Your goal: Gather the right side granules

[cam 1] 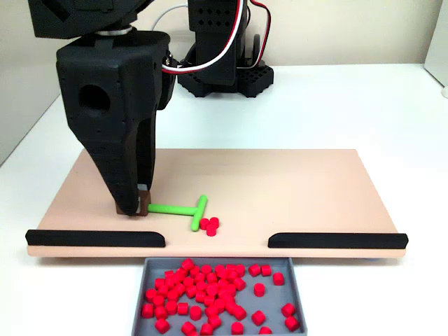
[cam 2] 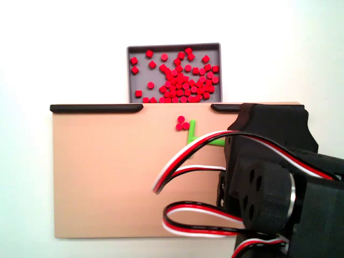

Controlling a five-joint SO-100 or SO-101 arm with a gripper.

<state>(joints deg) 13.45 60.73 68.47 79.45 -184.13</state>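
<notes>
- the gripper [cam 1: 142, 207] has its jaws clamped on the stem end of the green t-stick [cam 1: 183, 209], low on the tan board [cam 1: 294, 189].
- the 3 granules [cam 1: 209, 225] touch the crossbar's far side from the jaws, by the gap in the black rails [cam 1: 336, 240].
- the stem runs along the board edge, so i'd guess a sideways sweep.
- the gray tray [cam 1: 295, 276] below the gap holds dozens of red pellets [cam 1: 210, 294].

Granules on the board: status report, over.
Gripper down, jaws shut on green T-shaped stick. Three red granules clustered against the stick's crossbar, near the gap between black rails. Path to grey tray looks open.
</notes>
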